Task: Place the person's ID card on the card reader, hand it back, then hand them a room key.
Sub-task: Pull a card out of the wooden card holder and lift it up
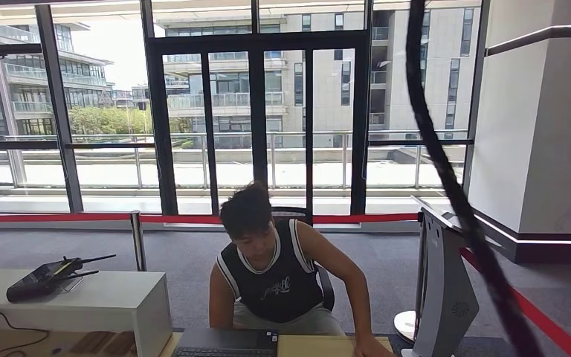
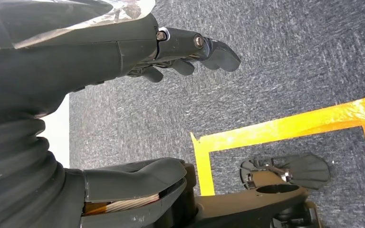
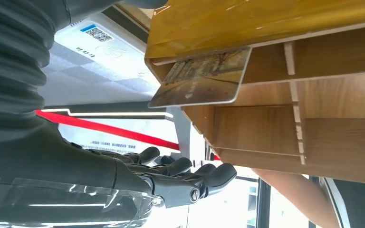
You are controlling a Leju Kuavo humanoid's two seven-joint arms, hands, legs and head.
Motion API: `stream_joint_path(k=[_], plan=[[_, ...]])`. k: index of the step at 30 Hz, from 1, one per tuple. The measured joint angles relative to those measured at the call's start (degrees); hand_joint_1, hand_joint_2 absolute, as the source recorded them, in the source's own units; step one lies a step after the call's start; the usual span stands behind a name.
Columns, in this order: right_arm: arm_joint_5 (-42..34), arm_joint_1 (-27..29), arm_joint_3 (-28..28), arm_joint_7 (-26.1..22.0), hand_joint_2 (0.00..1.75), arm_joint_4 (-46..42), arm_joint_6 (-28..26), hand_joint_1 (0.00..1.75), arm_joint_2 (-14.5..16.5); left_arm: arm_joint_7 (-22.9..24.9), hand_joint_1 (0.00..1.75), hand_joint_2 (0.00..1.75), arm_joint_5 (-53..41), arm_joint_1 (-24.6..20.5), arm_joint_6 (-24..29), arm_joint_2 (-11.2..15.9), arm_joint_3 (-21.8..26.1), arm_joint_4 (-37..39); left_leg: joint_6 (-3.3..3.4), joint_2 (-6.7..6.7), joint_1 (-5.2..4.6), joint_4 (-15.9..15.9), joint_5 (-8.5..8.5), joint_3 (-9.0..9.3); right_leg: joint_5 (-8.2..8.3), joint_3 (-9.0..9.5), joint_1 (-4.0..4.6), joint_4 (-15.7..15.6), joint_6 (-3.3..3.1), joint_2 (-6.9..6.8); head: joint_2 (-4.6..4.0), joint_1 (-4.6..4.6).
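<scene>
Listing by size, biggest first.

1. Glass wall w/ doors (image 1: 260,111), far side; red barrier tape across its base.
2. Person (image 1: 271,268) seated across the desk, centre, dark sleeveless top, leaning fwd w/ one arm reaching down to the near right, prob. toward the desk surface to offer or take a card. Forearm also seen in right wrist view, beyond the wooden piece.
3. Grey kiosk stand (image 1: 442,290), right of person, screen angled up.
4. White counter (image 1: 82,301), near left, w/ black handheld controller (image 1: 44,277) resting on top, antennas out.
5. Wooden rack (image 3: 285,95), w/ dividers, close in front of right hand. Card (image 3: 202,78) pokes out of a slot under its yellow top, half clear of the edge, so prob. stored for easy pinching. Looks like a printed card; whether room key or ID, can't tell.
6. Right hand (image 3: 171,173): empty, fingers loosely extended and near together, near the card but apart from it, no contact.
7. Left hand (image 2: 171,52): empty, thumb and fingers well apart, hanging over grey carpet w/ yellow floor tape (image 2: 285,128); idle, arm down.

Judgement: early in task, nothing held yet.
</scene>
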Motion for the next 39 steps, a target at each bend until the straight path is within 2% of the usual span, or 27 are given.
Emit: stream_joint_path(k=[38,39], plan=[[-0.7,-2.4,-1.2,-2.3,1.75,4.9,0.3,0.0,2.6,-0.3,0.0,1.75,-0.3,-0.5,-0.6,0.0,0.0,0.0,0.0,0.0,0.0,0.0,0.0,0.0,0.0,0.0,0.0,0.0,0.0,0.0,0.0,-0.01],[-0.7,-2.4,-1.2,-2.3,1.75,4.9,0.3,0.38,2.7,-0.3,0.0,1.75,-0.3,-0.5,-0.6,0.0,0.0,0.0,0.0,0.0,0.0,0.0,0.0,0.0,0.0,0.0,0.0,0.0,0.0,0.0,0.0,0.0]])
